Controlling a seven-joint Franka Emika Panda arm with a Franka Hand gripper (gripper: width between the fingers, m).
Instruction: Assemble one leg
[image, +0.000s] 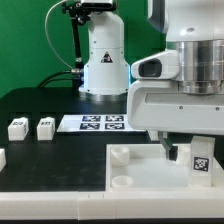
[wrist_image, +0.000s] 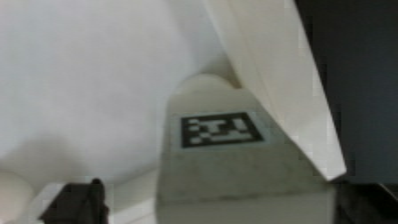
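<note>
**Gripper brings a leg to the big tray**

Gripper (image: 182, 152) holds one leg (image: 198, 157) tight at the lower right, over the white tray (image: 140, 180) (tag showing). Two more legs (image: 17, 128) wait at the left. Fitting it in looks not finished.

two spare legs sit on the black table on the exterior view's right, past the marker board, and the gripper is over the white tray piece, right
Not quite: the two spare legs sit on the exterior view's left of the marker board, as the exterior view shows. The gripper is indeed over the white tray piece.
</note>
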